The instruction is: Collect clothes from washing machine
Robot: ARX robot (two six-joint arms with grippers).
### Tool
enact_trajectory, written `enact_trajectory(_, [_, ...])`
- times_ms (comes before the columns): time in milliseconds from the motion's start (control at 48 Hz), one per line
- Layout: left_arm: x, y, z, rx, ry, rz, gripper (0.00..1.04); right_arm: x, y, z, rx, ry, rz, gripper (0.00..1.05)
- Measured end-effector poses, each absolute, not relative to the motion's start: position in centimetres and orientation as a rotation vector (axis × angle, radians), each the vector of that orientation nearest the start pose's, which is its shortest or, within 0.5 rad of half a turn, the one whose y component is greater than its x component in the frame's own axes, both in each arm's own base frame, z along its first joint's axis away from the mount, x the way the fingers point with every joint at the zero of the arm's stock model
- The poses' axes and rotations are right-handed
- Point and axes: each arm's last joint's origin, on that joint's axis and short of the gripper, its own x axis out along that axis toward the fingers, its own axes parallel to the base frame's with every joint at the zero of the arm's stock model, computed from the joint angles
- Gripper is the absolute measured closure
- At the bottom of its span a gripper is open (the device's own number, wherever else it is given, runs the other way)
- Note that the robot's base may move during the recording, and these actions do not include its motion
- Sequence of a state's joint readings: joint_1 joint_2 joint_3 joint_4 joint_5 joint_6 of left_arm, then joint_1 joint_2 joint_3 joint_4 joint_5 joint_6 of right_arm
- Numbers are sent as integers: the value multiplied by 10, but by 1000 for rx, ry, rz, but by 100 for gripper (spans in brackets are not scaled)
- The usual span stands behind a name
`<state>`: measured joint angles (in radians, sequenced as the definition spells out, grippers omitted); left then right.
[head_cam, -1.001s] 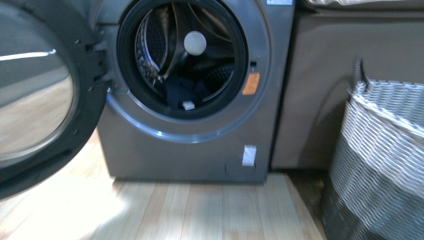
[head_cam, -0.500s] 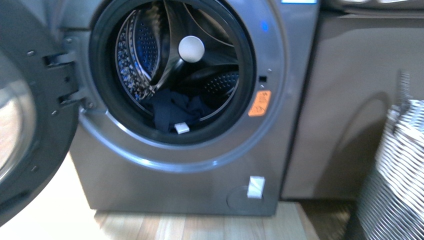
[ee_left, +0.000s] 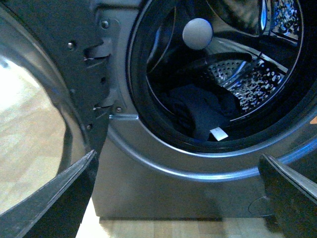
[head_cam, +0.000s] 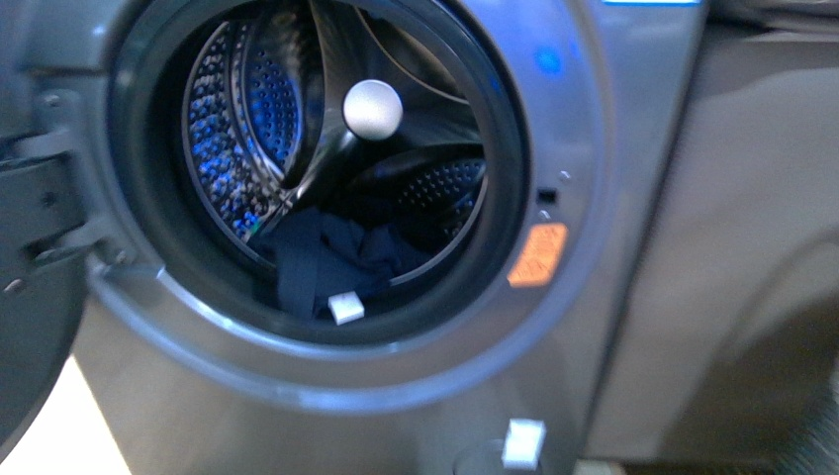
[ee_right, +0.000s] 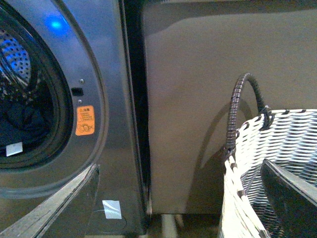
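The grey washing machine (head_cam: 297,396) fills the front view with its door swung open to the left. Dark navy clothes (head_cam: 326,259) with a small white tag lie at the bottom of the perforated steel drum, at the porthole's lower rim. They also show in the left wrist view (ee_left: 200,111) and partly in the right wrist view (ee_right: 22,121). Neither arm shows in the front view. My left gripper (ee_left: 178,198) is open and empty, in front of the machine below the porthole. My right gripper (ee_right: 181,198) is open and empty, facing the gap right of the machine.
The open glass door (ee_left: 34,114) stands at the machine's left. A brown cabinet panel (head_cam: 752,237) adjoins the machine's right side. A woven white-grey basket (ee_right: 272,163) with a dark handle stands at the right. An orange sticker (head_cam: 537,254) sits right of the porthole.
The front view has closed in on the washing machine: the porthole and clothes look larger, and the basket and most of the wooden floor have left the frame.
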<state>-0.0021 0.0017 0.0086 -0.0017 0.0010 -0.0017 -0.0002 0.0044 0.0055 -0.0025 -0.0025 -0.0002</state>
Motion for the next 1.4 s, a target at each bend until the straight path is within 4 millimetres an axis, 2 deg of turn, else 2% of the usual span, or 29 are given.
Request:
enact_trajectory(313, [97, 0, 166, -2, -4, -9, 7, 98, 0, 165, 0, 2, 1, 7])
enact_trajectory(480, [100, 10, 161, -175, 112, -280, 7, 98, 0, 165, 0, 2, 2, 7])
enact_trajectory(667, [110, 17, 165, -195, 89, -318, 7, 98, 0, 165, 0, 2, 1, 7])
enact_trajectory(792, [127, 13, 172, -178, 60, -335, 7, 98, 0, 165, 0, 2, 1, 7])
enact_trajectory(1043, [183, -12, 196, -153, 12, -394, 7, 98, 0, 165, 0, 2, 1, 7])
enact_trajectory(1397, [251, -47, 197, -125, 83, -443, 7, 98, 0, 165, 0, 2, 1, 7])
